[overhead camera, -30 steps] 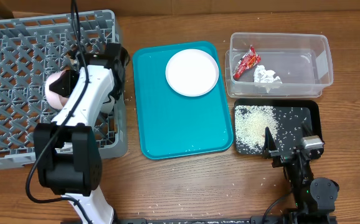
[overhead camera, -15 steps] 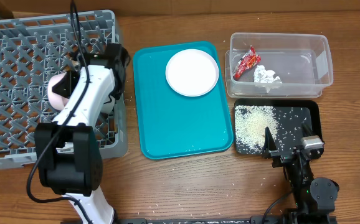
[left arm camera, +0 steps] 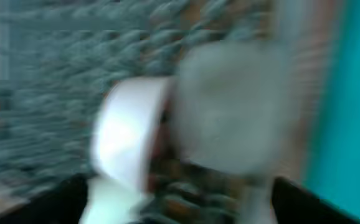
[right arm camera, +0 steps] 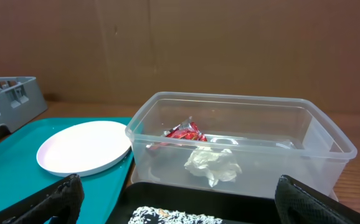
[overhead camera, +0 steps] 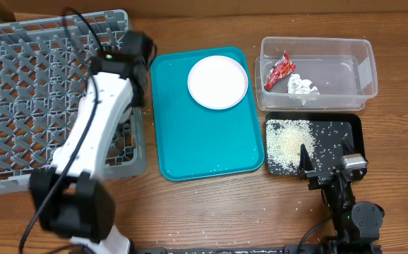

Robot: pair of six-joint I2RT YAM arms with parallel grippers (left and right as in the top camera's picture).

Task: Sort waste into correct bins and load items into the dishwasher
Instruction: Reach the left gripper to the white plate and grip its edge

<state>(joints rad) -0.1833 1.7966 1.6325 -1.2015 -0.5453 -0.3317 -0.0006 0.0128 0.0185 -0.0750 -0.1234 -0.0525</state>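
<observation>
My left gripper (overhead camera: 132, 53) hangs over the right wall of the grey dishwasher rack (overhead camera: 27, 85). The left wrist view is badly blurred: dark fingers stand wide apart at its lower corners, open, with a pale bowl shape (left arm camera: 130, 137) and a grey-green bowl shape (left arm camera: 230, 112) beyond them in the rack. The plate (overhead camera: 218, 82) lies on the teal tray (overhead camera: 190, 141). The clear tub (overhead camera: 368, 70) holds the red wrapper (overhead camera: 279, 70) and the tissue wad (overhead camera: 303, 86). Rice (overhead camera: 292, 141) lies in the black tray (overhead camera: 352, 127). My right gripper (overhead camera: 324, 161) rests open at that tray's near edge.
The right wrist view looks over the black tray's rim (right arm camera: 167, 196) to the tub (right arm camera: 329, 149), the plate (right arm camera: 83, 149) and a corner of the rack (right arm camera: 12, 99). Stray rice grains dot the wooden table (overhead camera: 260, 204) near the front.
The left arm has swung toward the rack's right wall, and its jaws have opened. The pink bowl beside it now barely shows from overhead. The right arm is still.
</observation>
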